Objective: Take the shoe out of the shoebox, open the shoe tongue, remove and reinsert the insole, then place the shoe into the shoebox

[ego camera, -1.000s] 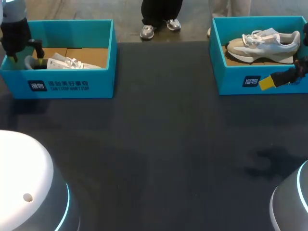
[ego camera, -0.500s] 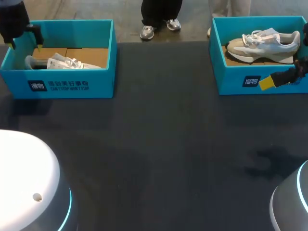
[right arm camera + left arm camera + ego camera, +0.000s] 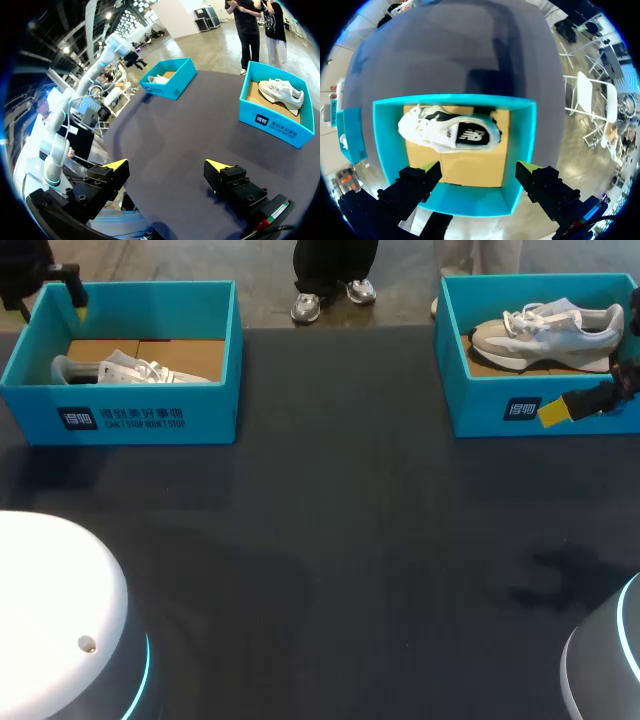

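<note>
Over on the left side of the table (image 3: 330, 540), a white shoe (image 3: 447, 132) lies on its side inside the left shoebox (image 3: 521, 150), close to one long wall, on the brown card floor. I think it will be light to lift. Its top part looks soft and would squash, the sole looks firmer, and the laces are loose and could catch on a finger. The heel end or the thick middle, pinched from both sides, looks like the best place to grab, because the toe is round and may slip out. The shoe sits low between tall walls, so the fingers would have to go down straight and not bump the blue card. The left gripper (image 3: 477, 169) hangs above this box with its two fingers spread wide. It holds nothing and touches nothing, and the shoe is just ahead of its tips. Far over on the other side, a grey and white shoe (image 3: 548, 328) rests in the right shoebox (image 3: 480, 410), and it looks to sit sole down. The right gripper (image 3: 166, 169) is on the near side of that box, up above the table. Its fingers are wide apart too, with nothing between them or against them. No shoe is out of its box yet.
</note>
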Tool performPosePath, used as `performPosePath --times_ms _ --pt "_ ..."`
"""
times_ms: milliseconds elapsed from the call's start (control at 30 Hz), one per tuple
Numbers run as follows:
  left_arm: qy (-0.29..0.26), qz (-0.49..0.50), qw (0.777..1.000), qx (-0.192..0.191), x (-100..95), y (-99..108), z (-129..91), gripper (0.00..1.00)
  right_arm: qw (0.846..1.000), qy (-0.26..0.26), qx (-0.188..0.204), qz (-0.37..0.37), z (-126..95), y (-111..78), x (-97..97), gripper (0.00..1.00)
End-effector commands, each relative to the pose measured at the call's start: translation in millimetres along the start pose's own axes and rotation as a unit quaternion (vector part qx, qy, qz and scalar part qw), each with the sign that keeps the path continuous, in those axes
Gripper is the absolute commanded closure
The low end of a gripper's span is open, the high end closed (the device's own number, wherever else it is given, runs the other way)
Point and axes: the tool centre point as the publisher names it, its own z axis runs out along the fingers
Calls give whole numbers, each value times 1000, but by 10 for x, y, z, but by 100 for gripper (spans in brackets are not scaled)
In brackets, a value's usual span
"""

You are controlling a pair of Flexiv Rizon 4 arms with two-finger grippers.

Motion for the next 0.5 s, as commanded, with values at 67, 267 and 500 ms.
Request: performPosePath --times_ms 67,267,500 --pt "-42 -69 997 -7 -72 -93 -55 0 1000 0 3 0 13 23 -12 0" --pt "-56 -128 990 11 -237 -159 0 0 999 -31 24 25 -39 136 -245 0" --pt "-20 -189 982 22 -422 -199 3 0 990 -113 38 71 -317 388 -725 0"
